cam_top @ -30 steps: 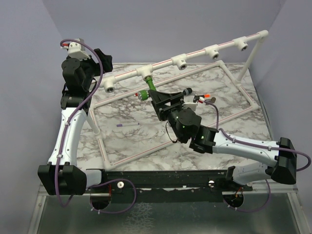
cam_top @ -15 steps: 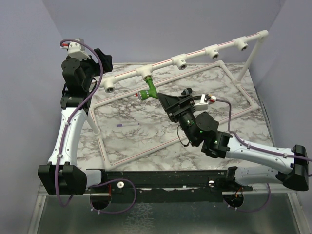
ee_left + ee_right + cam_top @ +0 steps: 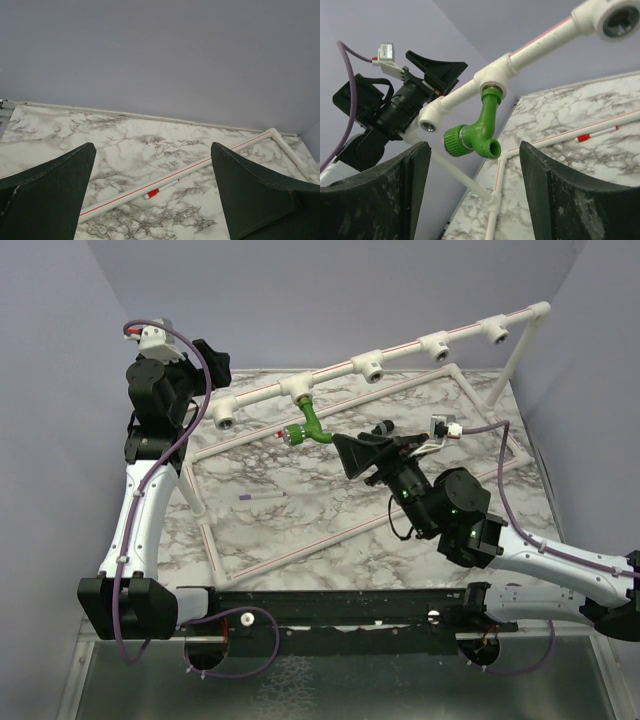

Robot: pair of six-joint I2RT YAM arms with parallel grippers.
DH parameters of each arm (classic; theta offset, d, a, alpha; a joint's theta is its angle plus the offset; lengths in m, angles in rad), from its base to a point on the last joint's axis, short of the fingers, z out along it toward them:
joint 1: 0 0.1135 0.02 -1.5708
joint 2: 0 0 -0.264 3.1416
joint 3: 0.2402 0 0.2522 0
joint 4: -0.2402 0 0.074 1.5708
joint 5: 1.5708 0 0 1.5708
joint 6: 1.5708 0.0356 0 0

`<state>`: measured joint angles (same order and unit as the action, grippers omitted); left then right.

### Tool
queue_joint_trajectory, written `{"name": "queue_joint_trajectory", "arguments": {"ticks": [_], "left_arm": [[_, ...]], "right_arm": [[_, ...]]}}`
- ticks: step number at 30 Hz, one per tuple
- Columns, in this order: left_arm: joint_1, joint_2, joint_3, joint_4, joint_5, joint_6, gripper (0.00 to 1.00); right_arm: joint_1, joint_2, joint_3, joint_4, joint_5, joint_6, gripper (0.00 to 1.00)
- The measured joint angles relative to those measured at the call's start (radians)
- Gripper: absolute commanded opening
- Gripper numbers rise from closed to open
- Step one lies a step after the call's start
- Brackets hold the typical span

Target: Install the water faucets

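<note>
Soft, diffuse light is coming from overhead and spreading evenly over the white-and-grey marble-patterned desk top (image 3: pixel 260 540), leaving only pale, blurred shadows under the white plastic pipe frame (image 3: pixel 402 352) toward the far edge. The plain lavender walls (image 3: pixel 330 290) are shading darker at both sides than behind the far edge. The bright green curved plastic faucet (image 3: pixel 487 120) is carrying small glossy highlights, and the brushed metal strip (image 3: pixel 330 680) beyond the near edge is giving off a dull sheen. The overhead view is reading sharp throughout. In both wrist views the close black gripper fingers (image 3: pixel 45 195) are looking dark and slightly soft, while the background is appearing crisp.
</note>
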<state>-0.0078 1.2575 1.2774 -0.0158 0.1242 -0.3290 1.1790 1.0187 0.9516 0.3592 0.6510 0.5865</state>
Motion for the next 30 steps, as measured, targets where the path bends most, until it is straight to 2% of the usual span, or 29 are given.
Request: {"name": "queue_joint_trajectory", "arguments": {"ticks": [10, 17, 22, 30], "left_arm": [[0.013, 0.0, 0.0, 0.003, 0.001, 0.0, 0.98], [0.013, 0.001, 0.0, 0.003, 0.002, 0.0, 0.98], [0.013, 0.001, 0.0, 0.003, 0.002, 0.0, 0.98], [0.013, 0.001, 0.0, 0.003, 0.003, 0.0, 0.98]], "right_arm": [[0.0, -0.007, 0.137, -0.119, -0.203, -0.636, 0.81], [0.0, -0.002, 0.16, -0.237, -0.343, -1.066, 0.83], [0.0, 0.023, 0.163, -0.301, -0.402, -1.317, 0.85], [0.0, 0.113, 0.177, -0.33, -0.408, -1.648, 0.86]]}}
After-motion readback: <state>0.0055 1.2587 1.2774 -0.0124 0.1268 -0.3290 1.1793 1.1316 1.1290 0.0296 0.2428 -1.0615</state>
